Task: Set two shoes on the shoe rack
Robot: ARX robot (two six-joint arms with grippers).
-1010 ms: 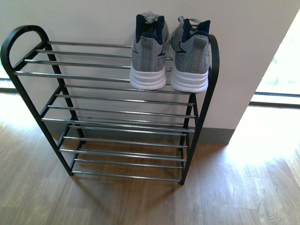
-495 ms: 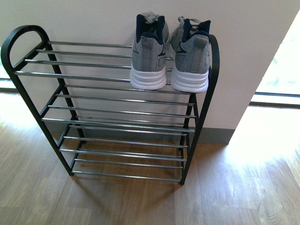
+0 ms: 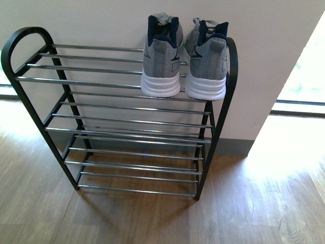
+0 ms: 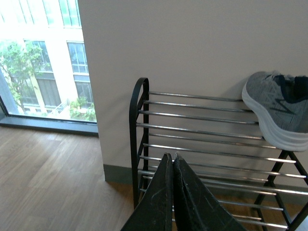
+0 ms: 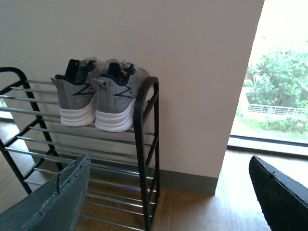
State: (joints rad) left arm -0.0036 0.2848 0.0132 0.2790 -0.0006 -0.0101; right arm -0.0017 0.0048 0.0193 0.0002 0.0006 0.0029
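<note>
Two grey sneakers [image 3: 162, 56] [image 3: 206, 58] sit on the top tier of the one shoe rack [image 3: 91, 84], ahead of both grippers. Left gripper [image 4: 173, 159] is pinched closed on nothing, right gripper [image 5: 168, 163] is wide open and empty.

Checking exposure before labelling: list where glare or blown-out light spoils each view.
Front view: sunlight whites out the floor right of the shoe rack. Left wrist view: window washed pale. Right wrist view: sky blown out; sneakers evenly lit.
</note>
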